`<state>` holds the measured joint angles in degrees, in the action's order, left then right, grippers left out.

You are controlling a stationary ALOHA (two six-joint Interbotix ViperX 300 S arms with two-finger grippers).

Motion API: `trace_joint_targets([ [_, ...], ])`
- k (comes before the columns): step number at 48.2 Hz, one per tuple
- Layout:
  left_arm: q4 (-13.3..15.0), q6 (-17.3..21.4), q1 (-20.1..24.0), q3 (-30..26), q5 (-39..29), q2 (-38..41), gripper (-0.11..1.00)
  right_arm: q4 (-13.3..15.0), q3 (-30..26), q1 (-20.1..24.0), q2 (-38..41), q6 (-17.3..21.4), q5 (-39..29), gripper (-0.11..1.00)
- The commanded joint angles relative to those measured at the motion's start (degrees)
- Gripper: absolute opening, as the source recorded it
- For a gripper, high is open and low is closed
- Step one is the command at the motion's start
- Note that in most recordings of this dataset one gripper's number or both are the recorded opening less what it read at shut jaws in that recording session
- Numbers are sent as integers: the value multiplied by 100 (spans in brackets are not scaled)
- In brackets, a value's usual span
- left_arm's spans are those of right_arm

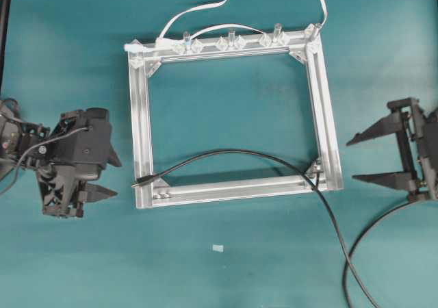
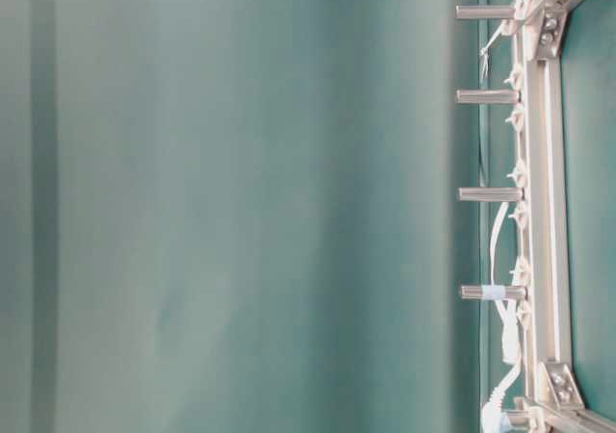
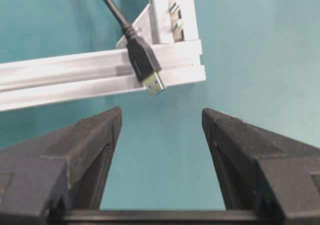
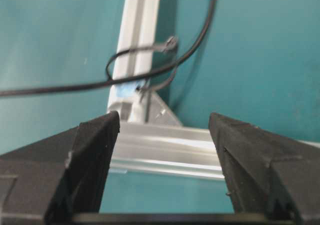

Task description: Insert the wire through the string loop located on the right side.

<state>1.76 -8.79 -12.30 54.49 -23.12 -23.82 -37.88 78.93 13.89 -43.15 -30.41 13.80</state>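
Note:
The wire (image 1: 233,152) is a thin black cable. It comes from the near right, crosses the near right corner of the aluminium frame (image 1: 140,130) and arcs left. Its black plug (image 3: 142,57) lies over the near left corner, with the metallic tip (image 3: 154,85) past the rail. My left gripper (image 3: 161,117) is open and empty, a short way left of the plug (image 1: 142,181). The string loop (image 4: 140,55) stands at the near right corner (image 1: 316,165), with a blue speck (image 4: 127,89) at its foot. The wire (image 4: 165,67) crosses it; whether it passes through, I cannot tell. My right gripper (image 4: 164,120) is open, right of the frame (image 1: 352,161).
A flat white cable (image 1: 198,10) runs along the frame's far rail among clear clips and upright posts (image 1: 233,40); the posts (image 2: 486,194) also appear in the table-level view. A small pale scrap (image 1: 217,248) lies on the teal table in front of the frame.

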Motion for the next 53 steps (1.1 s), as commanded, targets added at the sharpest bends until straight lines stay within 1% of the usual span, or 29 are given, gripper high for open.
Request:
trace_joint_targets([
  [1,-18,114,62,-26,18,-158,68,18,18,-132,-255,-9,-79,80],
  [12,-18,141,237,176,44,-475,68,35,167,-562,-791,0,-431,80],
  [21,-18,132,281,308,53,-747,68,281,176,-835,-888,-9,-571,80],
  [29,-18,132,272,334,79,-703,67,457,149,-870,-809,0,-686,80],
  [39,-18,132,281,343,237,-615,67,457,141,-870,-765,0,-686,80],
  [53,-18,132,308,378,255,-624,67,457,149,-888,-738,0,-677,80],
])
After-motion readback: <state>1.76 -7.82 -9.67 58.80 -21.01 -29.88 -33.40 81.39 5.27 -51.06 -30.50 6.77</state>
